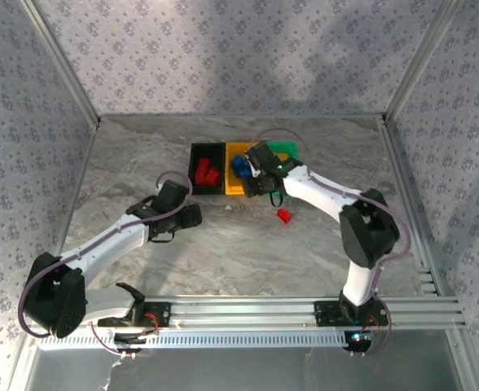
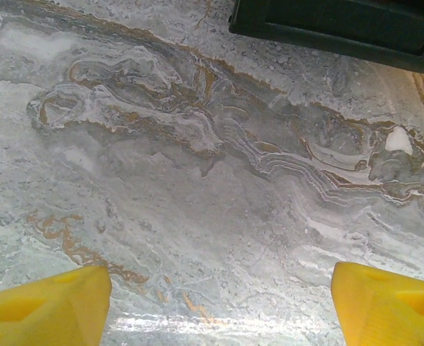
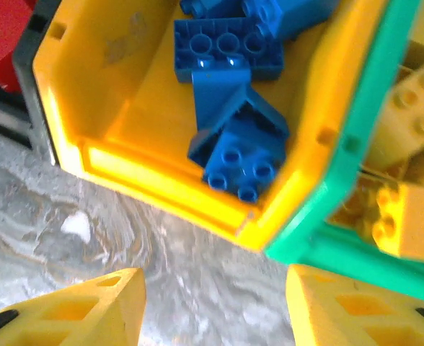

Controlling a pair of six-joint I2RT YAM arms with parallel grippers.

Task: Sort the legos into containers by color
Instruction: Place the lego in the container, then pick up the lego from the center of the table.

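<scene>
The right pincer (image 3: pixel 215 290) stands open, nothing between its fingers, over bare bench (image 3: pixel 89 216). Just ahead of it sits the yellow bin (image 3: pixel 118 162), holding blue legos (image 3: pixel 230 108). Ahead and to its right, the green bin (image 3: pixel 356 137) holds yellow legos (image 3: pixel 414 122). A lone red lego (image 1: pixel 284 216) lies on the bench behind it. The left pincer (image 2: pixel 219 292) gapes wide over bare bench, with the black bin (image 2: pixel 327 25) ahead of it, red legos (image 1: pixel 206 173) inside.

Lab test cell: patterned fabric walls (image 1: pixel 223 49), aluminium frame (image 1: pixel 305 310), marble-look tabletop (image 1: pixel 248 252).
</scene>
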